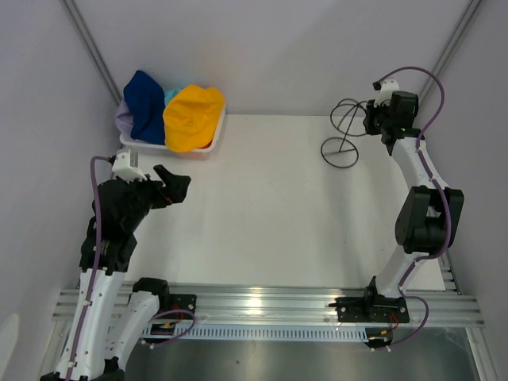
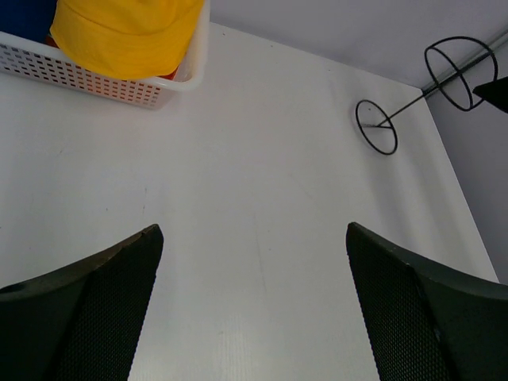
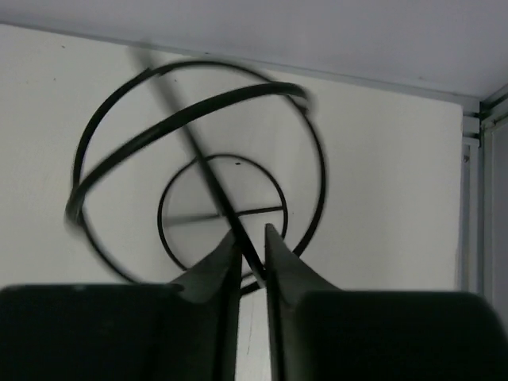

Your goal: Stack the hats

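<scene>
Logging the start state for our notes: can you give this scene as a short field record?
hats: yellow fabric bucket hat and navy fabric bucket hat topmost, piled in white mesh plastic basket
left hand: open, over table beside basket
right hand: shut on top ring of black wire stand
hats out of basket: none

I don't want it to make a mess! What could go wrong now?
The right end effector pinches one thin wire of the stand, which looks blurred; it could slip or tip over. The hats are heaped in the basket, so the open left end effector might drag out several at once.
</scene>
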Available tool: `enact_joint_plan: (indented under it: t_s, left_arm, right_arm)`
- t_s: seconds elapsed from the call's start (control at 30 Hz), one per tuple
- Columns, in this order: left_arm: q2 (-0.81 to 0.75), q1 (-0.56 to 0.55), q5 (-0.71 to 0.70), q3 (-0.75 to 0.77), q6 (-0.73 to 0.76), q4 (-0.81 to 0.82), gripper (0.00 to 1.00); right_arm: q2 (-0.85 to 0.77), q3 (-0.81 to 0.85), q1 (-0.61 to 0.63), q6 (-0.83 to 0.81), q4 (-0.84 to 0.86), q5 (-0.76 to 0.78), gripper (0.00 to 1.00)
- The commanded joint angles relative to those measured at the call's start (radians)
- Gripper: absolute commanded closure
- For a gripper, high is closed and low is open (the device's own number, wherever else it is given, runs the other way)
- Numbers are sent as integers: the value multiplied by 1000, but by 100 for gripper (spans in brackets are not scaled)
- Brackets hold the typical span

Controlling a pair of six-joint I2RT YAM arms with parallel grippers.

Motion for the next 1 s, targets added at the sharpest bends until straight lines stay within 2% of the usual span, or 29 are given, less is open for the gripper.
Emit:
enact_joint_plan:
  t_s: [0.0,0.03,0.23,0.37,0.57,0.77,0.9,0.97]
  left_arm:
    - [-8,5,-6,-22,-33,44,0]
    - [-13,5,-3,-27,-30,47,1]
    - [1,5,-28,14,-4,21,0]
    - [5,5,-25,44,22,11,1]
    - [-2,5,-5,68,34,0,1]
    - [-16,5,20,85,54,-71,1]
    - [-36,5,24,73,68,-111,1]
    - [-50,5,28,67,74,-124,1]
  right_arm:
    - [-18,-35,2,17,59,-19,90]
    - [-42,-49,2,23,68,-20,100]
    - [-208,-222,15,96,117,-102,100]
    - [-318,-313,71,87,82,-85,100]
    - [-481,-399,261,116,-49,-40,100]
    - [-642,-515,379,219,-130,-56,100]
    - [-745,-590,512,282,-185,-39,100]
    - [-776,-613,627,302,-208,13,100]
